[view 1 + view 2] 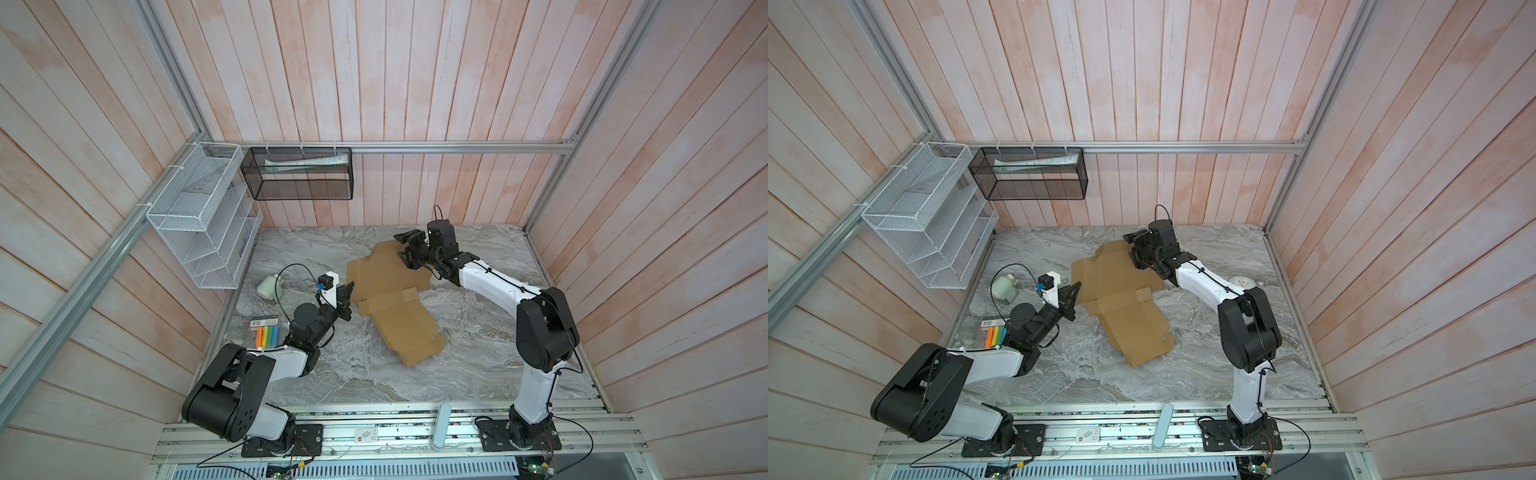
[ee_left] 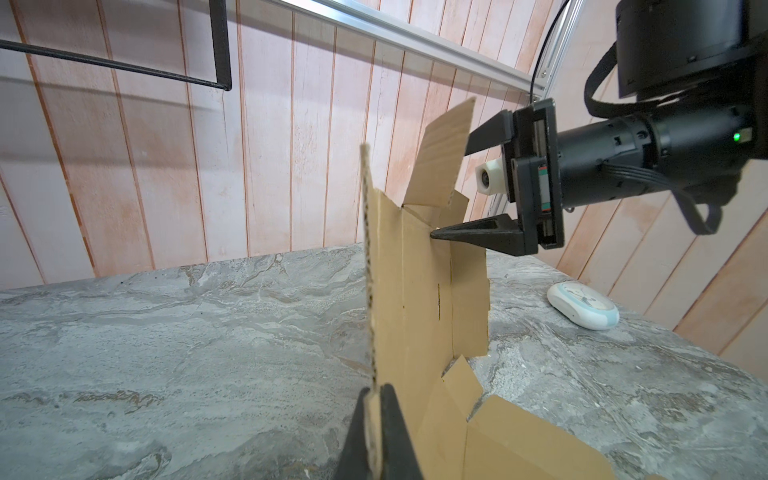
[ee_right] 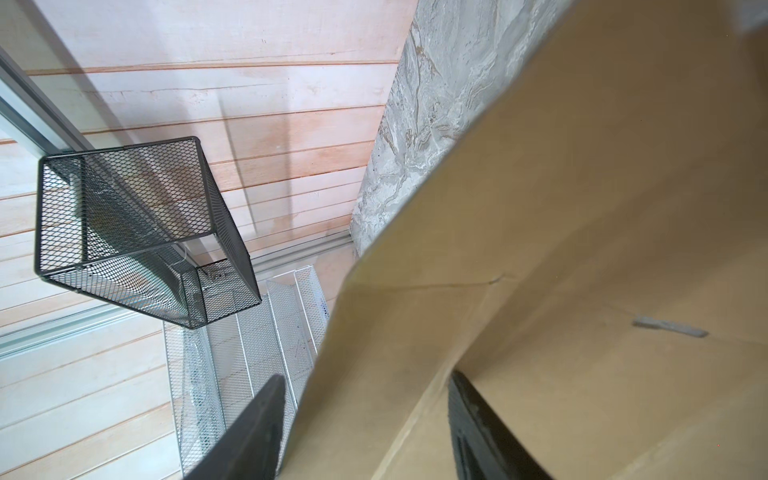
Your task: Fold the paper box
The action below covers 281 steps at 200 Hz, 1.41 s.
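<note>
Paper box (image 1: 390,291): brown corrugated blank, partly raised, centre-back of tabletop (image 1: 478,332). Likely light, stiff, bends at the scores; take by flap edges. Left gripper (image 2: 376,390) clenched on a raised edge; right gripper (image 1: 402,249) spread astride a rear flap.

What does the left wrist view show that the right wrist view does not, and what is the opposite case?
Only the left wrist view: the right pincer from outside, jaws apart around a raised flap; the left pincer shut on an edge of the paper box; a white oval object. Only the right wrist view: the white mesh rack. Both: the paper box and the marble table.
</note>
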{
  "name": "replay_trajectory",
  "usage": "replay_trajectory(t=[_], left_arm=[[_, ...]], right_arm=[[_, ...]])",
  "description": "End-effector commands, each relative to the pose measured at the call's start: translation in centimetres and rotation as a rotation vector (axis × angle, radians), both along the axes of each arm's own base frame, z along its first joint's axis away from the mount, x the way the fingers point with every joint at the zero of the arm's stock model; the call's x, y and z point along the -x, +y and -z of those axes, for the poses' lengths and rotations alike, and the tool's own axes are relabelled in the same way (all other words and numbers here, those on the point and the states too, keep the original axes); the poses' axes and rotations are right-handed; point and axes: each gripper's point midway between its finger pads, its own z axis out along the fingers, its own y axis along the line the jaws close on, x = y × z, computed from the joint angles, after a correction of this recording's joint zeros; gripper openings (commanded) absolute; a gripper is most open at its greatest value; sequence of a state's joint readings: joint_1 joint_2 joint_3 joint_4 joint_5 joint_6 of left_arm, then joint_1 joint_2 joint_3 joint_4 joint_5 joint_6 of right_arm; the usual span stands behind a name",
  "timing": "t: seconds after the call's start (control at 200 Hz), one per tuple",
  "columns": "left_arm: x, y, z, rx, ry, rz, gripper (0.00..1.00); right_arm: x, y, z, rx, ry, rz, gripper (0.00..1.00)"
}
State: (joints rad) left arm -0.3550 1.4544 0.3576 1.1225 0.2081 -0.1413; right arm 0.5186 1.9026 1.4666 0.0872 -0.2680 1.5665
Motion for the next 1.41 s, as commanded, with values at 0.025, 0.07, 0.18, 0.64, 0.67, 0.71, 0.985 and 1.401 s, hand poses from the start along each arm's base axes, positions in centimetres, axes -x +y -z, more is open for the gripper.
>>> replay_trajectory(t=[0.025, 0.07, 0.18, 0.64, 0.67, 0.71, 0.985, 1.401], left_arm=[[0.5, -0.1, -1.8, 0.011, -0.069, 0.007, 0.00], [0.5, -0.1, -2.0, 0.014, -0.071, 0.006, 0.00], [0.6, -0.2, -2.1, 0.016, -0.073, 0.009, 0.00], [1.4, -1.3, -2.3, 0.017, -0.084, 0.054, 0.00], [1.4, -1.3, -2.2, 0.017, -0.084, 0.051, 0.00], [1.4, -1.2, -2.3, 0.018, -0.086, 0.049, 0.00], [1.4, -1.1, -2.3, 0.016, -0.085, 0.044, 0.00], [0.9, -0.7, -1.2, -0.009, -0.043, 0.003, 0.00]], right_arm=[[0.5, 0.6, -0.4, -0.019, -0.015, -0.024, 0.56], [0.6, 0.8, -0.4, -0.022, -0.016, -0.027, 0.55], [0.9, 1.1, -0.3, -0.038, -0.011, -0.034, 0.50], [1.0, 1.6, 0.2, -0.047, -0.006, -0.039, 0.39], [0.9, 1.5, 0.2, -0.049, -0.006, -0.037, 0.38], [0.9, 1.5, 0.1, -0.050, -0.007, -0.037, 0.37], [1.2, 1.5, 0.3, -0.059, -0.010, -0.036, 0.26], [1.6, 1.3, 0.0, -0.082, -0.050, -0.043, 0.09]])
